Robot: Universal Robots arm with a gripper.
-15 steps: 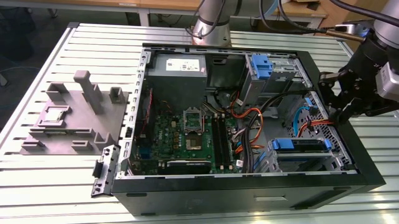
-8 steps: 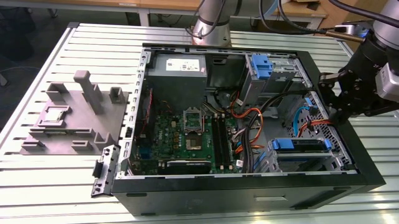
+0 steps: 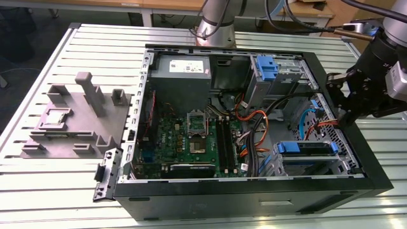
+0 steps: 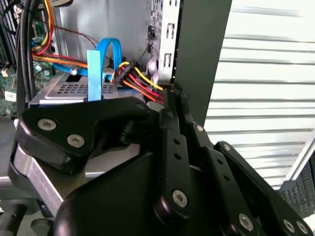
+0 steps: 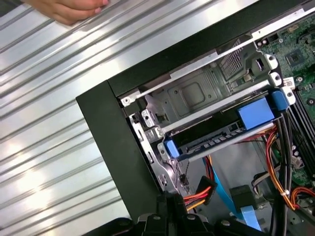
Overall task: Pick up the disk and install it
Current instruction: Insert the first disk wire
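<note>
The disk (image 3: 305,148), a flat drive with bright blue side rails, lies in the drive cage at the near corner of the open computer case (image 3: 375,181), on the exterior view's right. In the first wrist view the disk (image 5: 221,135) sits in one bay, with an empty bay beside it. My gripper (image 3: 345,119) hangs at the case's wall on the exterior view's right, a little behind the cage and apart from the disk. Its black fingers (image 4: 172,98) are almost closed. The fingertips (image 5: 168,199) grip a bundle of red and yellow cables.
A person's hand (image 5: 69,7) rests on the slatted table outside the case. A tall blue bracket (image 3: 267,67) stands in the far bay. Orange and blue cables (image 3: 254,124) run between the motherboard (image 3: 190,138) and the cage. A grey fixture (image 3: 70,119) sits on the exterior view's left.
</note>
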